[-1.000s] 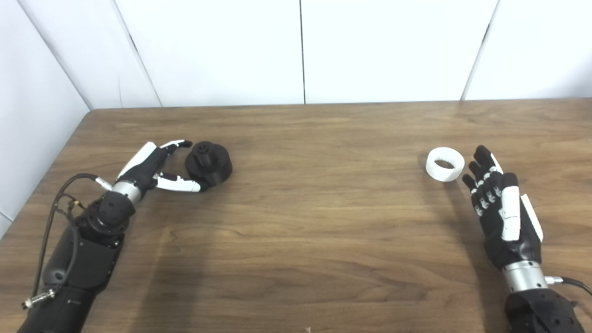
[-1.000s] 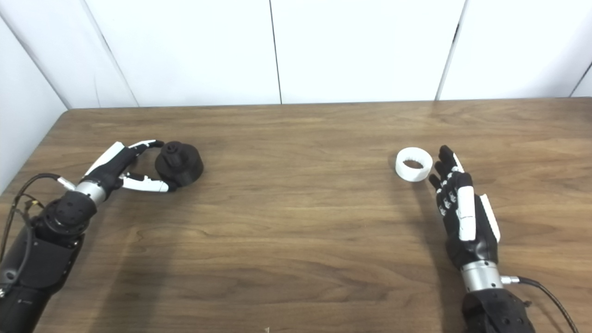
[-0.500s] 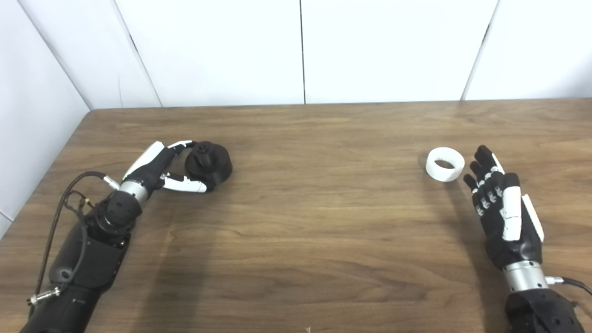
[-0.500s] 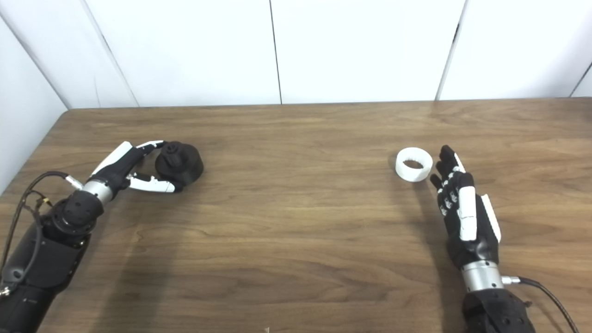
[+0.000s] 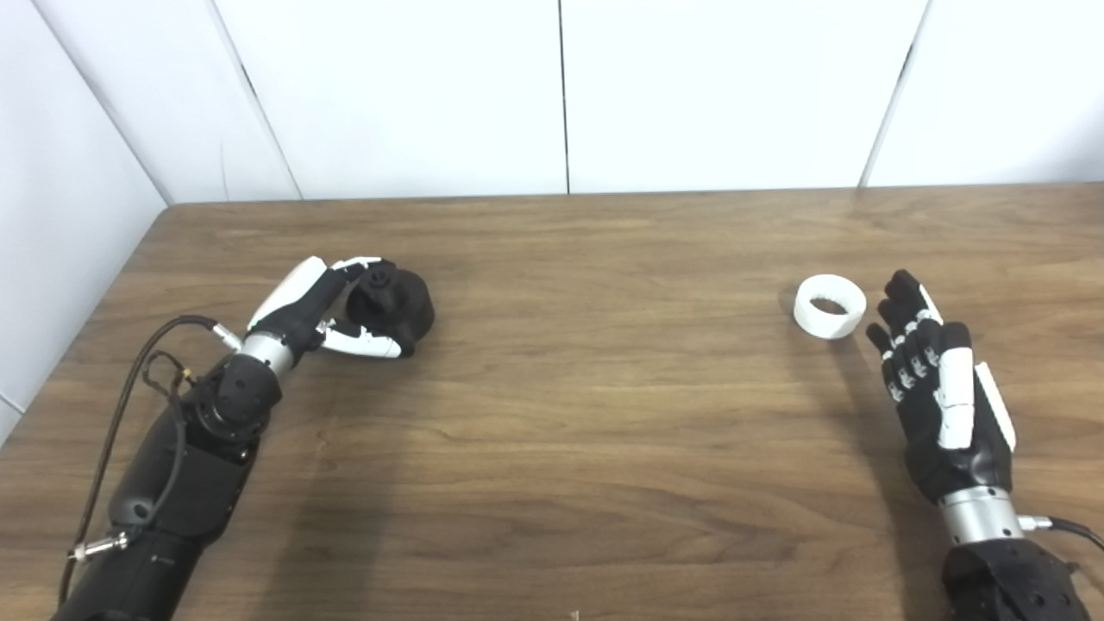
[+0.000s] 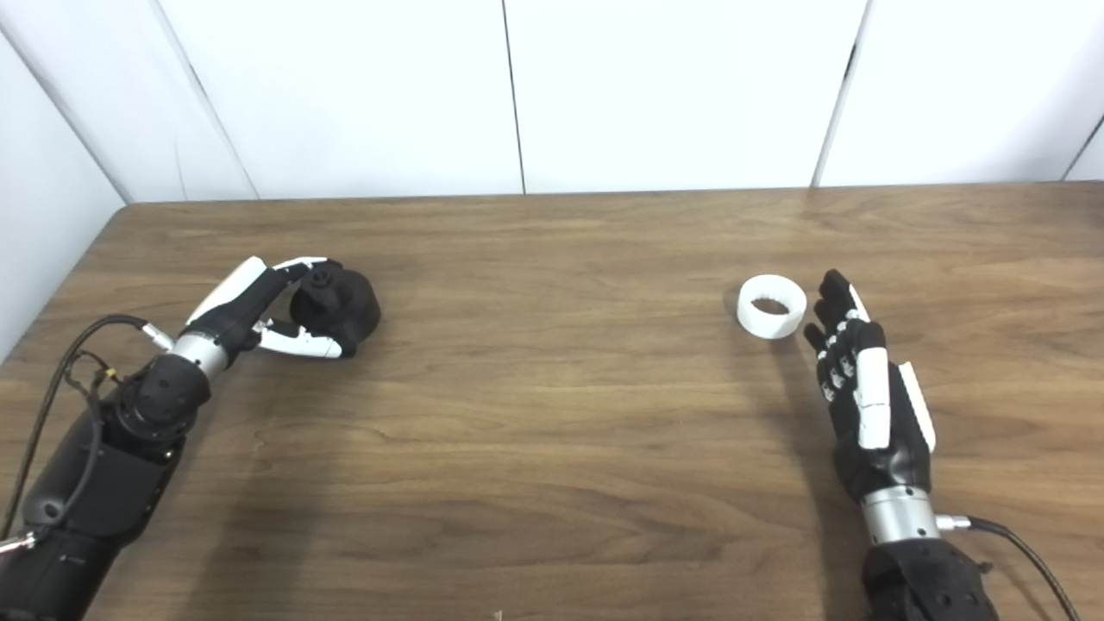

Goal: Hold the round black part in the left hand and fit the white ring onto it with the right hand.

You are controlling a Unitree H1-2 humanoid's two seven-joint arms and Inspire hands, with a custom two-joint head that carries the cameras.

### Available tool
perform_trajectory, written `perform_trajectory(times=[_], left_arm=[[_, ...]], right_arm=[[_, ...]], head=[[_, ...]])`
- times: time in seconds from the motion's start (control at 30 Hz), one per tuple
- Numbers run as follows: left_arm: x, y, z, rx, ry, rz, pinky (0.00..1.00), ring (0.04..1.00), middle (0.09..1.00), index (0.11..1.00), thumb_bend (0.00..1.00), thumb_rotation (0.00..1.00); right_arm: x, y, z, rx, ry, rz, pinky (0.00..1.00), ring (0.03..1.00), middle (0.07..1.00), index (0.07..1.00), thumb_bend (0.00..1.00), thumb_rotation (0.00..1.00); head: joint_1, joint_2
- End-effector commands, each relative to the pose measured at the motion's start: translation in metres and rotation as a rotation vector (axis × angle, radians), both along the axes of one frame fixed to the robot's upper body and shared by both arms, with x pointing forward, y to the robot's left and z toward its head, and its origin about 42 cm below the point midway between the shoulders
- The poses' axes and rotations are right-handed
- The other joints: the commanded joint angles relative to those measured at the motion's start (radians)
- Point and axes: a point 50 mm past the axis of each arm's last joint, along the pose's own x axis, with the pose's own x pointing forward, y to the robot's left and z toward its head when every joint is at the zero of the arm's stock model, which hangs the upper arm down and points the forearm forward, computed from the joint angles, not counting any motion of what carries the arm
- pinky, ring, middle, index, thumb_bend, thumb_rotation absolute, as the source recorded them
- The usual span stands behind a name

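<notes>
I am looking at what seems a bare lab or test cell. A plain wood-grain table [image 5: 586, 414] fills my view, and right behind its far edge and left side stand blank white wall panels [image 5: 414, 95] with dark seams.

1. bright, even light from overhead; white wall panels [image 5: 733, 86] look nearly blown out.
2. soft shadows lie on the wooden table [image 5: 586, 414] beside each arm.
3. overall slightly soft focus.

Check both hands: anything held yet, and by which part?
Left hand cups the round black part's left side on the wooden table; firm grip unclear. Right hand open, beside the white plastic ring.
</notes>
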Motion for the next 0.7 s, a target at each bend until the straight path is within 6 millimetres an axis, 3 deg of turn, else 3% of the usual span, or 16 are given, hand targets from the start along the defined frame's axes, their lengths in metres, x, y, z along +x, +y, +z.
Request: perform_trajectory(times=[0.0, 0.2, 0.67], left_arm=[[0.0154, 0.0014, 0.0302, 0.022, -0.114, -0.008, 0.98, 1.0, 0.949, 0.801, 0.92, 0.24], [0.0153, -0.0009, 0.0292, 0.027, -0.122, -0.007, 0.98, 1.0, 0.935, 0.709, 0.88, 0.22], [0.0148, -0.0021, 0.0247, 0.001, -0.13, 0.009, 0.97, 1.0, 0.915, 0.604, 0.85, 0.17]], right_arm=[[-0.0084, -0.0043, -0.0123, 0.011, 0.021, -0.019, 0.99, 1.0, 0.987, 0.964, 0.61, 1.0], [-0.0094, -0.006, -0.0121, 0.008, 0.019, -0.017, 0.99, 1.0, 0.99, 0.968, 0.62, 1.0], [-0.0093, -0.0096, -0.0115, 0.002, 0.028, -0.012, 1.0, 1.0, 0.994, 0.981, 0.64, 1.0]], head=[[0.0, -0.001], [0.002, 0.0], [0.005, 0.001]])
